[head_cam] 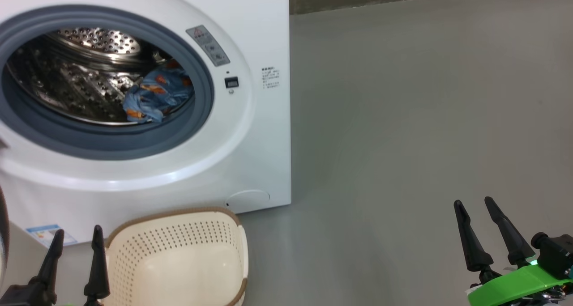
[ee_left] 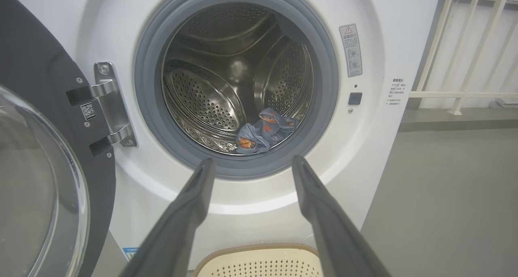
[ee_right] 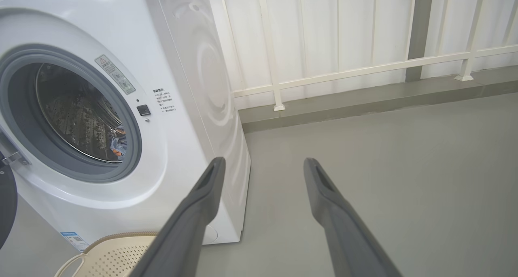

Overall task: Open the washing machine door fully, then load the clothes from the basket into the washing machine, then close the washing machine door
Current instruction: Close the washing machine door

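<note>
Light-blue printed clothes [head_cam: 154,95] sit in the white washing machine [head_cam: 259,154]; the cream perforated basket [head_cam: 179,248] is empty. Your left gripper [head_cam: 78,231] and right gripper [head_cam: 473,201] gape, holding nothing. You've only the black-rimmed glass door [ee_left: 24,58] left to close.

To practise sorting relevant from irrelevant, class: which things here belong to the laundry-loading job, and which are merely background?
Belong to the job: washing machine, open door, clothes in the drum, empty basket.
Just background: white railing, grey floor.

light: bright, even | shadows: soft | glare: washing machine [ee_right: 202,66] side | wrist edges: bowed
</note>
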{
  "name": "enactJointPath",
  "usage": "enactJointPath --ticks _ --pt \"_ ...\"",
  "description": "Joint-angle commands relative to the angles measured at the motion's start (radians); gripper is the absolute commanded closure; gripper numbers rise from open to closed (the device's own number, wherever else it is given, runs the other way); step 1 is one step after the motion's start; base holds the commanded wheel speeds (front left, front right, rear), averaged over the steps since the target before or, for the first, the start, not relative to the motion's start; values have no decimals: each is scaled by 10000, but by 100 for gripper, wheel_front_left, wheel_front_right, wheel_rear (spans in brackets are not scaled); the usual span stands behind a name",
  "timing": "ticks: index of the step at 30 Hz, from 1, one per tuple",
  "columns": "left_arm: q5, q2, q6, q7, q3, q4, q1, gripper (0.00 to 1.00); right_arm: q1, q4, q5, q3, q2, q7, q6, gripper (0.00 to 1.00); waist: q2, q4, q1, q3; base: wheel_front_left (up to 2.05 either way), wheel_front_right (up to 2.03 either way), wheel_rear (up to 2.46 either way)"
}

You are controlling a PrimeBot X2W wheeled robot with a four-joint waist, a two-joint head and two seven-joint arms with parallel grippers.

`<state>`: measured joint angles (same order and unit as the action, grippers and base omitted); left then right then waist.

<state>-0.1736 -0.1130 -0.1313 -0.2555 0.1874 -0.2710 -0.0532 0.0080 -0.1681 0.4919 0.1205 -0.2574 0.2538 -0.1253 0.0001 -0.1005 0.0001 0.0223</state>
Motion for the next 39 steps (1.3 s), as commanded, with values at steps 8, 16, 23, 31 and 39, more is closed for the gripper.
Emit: enactJointPath --ticks 8,16,23,31,39 --pt "-5 -348 6 -63 74 536 -34 0 -8 263 -11 88 -200 80 -54 0 -1 46 -1 40 -159 159 0" --pt "61 -314 6 -63 30 564 -66 0 -48 269 -44 60 -175 80 -54 0 -1 206 -1 41 -60 60 0" --pt "121 -190 6 -63 36 795 -21 0 -75 288 -52 110 -218 80 -54 0 -1 616 -1 28 0 0 0" --pt "244 -48 6 -63 101 1237 140 0 -205 354 -56 365 -238 80 -54 0 -1 1391 -1 88 0 0 0" --pt "116 173 6 -63 178 1166 330 0 -476 312 -41 679 -261 80 -54 0 -1 2462 -1 167 0 0 0"
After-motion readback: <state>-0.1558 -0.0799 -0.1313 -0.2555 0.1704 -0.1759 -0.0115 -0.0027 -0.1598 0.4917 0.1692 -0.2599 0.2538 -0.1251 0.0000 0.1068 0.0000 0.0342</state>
